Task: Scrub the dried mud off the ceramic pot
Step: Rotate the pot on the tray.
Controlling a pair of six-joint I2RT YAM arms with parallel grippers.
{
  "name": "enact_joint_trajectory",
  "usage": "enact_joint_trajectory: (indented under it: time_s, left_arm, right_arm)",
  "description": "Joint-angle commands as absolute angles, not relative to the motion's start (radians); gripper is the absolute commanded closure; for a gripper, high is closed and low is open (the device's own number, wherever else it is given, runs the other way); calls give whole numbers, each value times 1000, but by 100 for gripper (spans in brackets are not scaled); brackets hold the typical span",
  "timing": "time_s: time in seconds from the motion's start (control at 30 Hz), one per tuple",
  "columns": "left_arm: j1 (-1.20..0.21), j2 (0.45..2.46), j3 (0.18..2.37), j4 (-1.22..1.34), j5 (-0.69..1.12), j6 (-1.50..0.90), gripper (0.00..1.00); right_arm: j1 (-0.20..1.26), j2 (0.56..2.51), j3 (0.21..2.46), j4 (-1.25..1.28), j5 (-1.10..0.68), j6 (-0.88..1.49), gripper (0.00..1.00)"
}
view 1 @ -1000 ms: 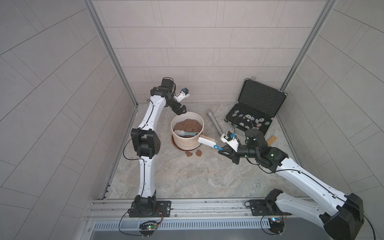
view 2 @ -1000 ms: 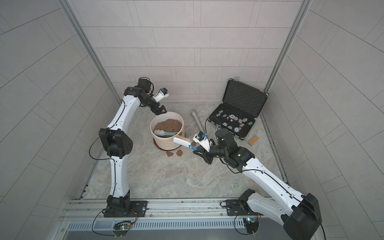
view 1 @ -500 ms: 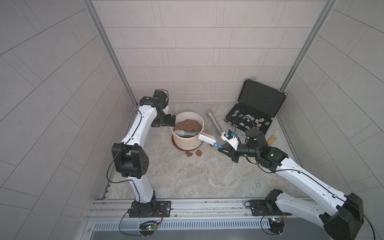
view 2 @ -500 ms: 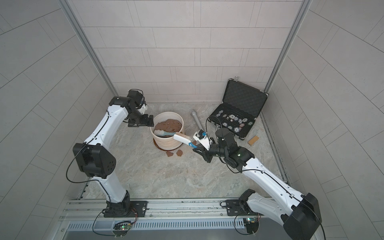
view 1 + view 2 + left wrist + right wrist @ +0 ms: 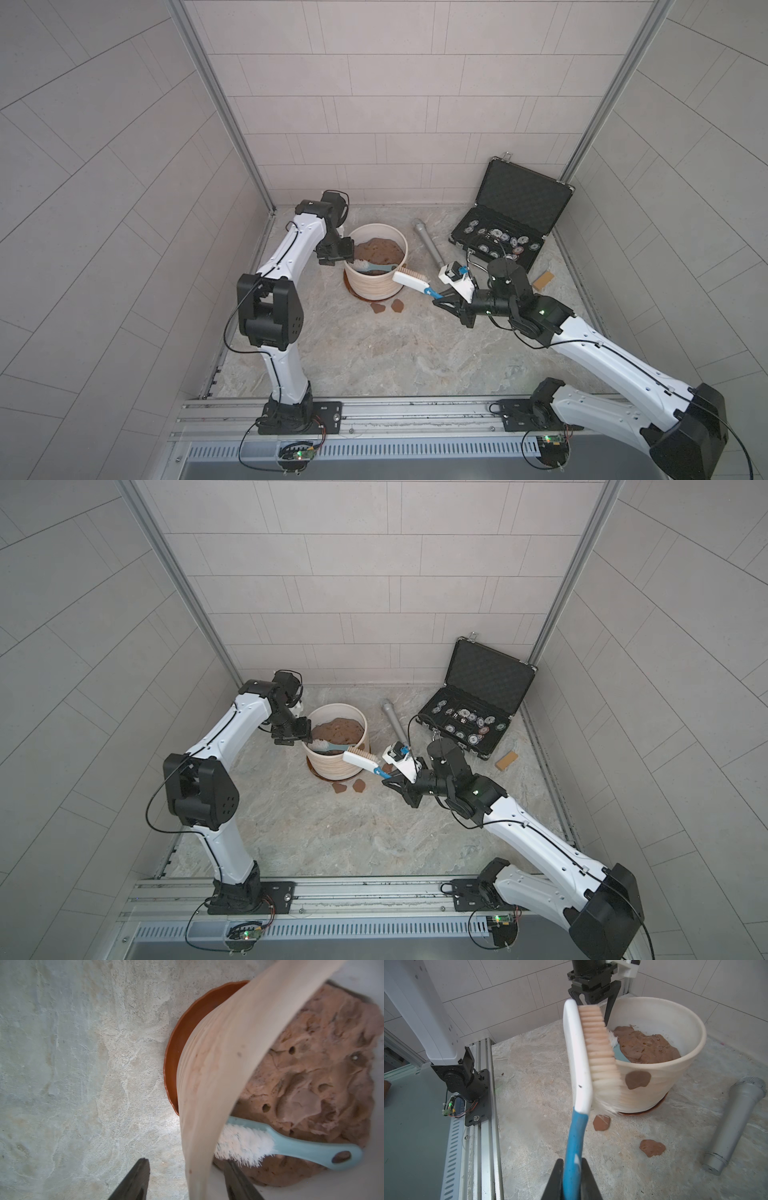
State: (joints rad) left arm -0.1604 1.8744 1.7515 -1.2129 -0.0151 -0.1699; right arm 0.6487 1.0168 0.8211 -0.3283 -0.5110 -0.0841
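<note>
Left tool (image 5: 186,1161) straddles pot (image 5: 218,1064) rim, perhaps touching teal brush (image 5: 301,1147).

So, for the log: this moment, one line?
left gripper open astride ceramic pot rim | right gripper shut on brush | bristles beside dried mud

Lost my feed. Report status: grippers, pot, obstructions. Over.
Left gripper open, astride ceramic pot rim. Right gripper shut on scrub brush, bristles against pot wall. One dried mud patch on wall, three flakes on floor. Light-blue brush inside pot, beside left finger.
</note>
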Motion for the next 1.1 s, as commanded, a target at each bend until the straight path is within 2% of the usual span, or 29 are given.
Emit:
enact_joint_trajectory:
  time_s: [0.0, 0.27, 0.57, 0.83, 1.07]
  left_arm:
    - [-167, 1896, 1803, -1248, -23, -149, 54]
    - [-164, 1985, 1915, -1327, -77, -73, 99]
    - [-164, 2080, 2081, -1373, -109, 103, 100]
    - [-162, 2234, 2358, -1492, 80, 486, 100]
    - [-162, 2329, 2421, -1530, 27, 844, 100]
  right_arm:
    - [652, 990, 803, -304, -499, -73, 100]
    - [652, 984, 797, -301, -509, -70, 100]
    - [652, 978, 785, -302, -504, -70, 100]
    - [652, 1011, 780, -338, -576, -148, 100]
    - [652, 1031, 762, -321, -732, -194, 100]
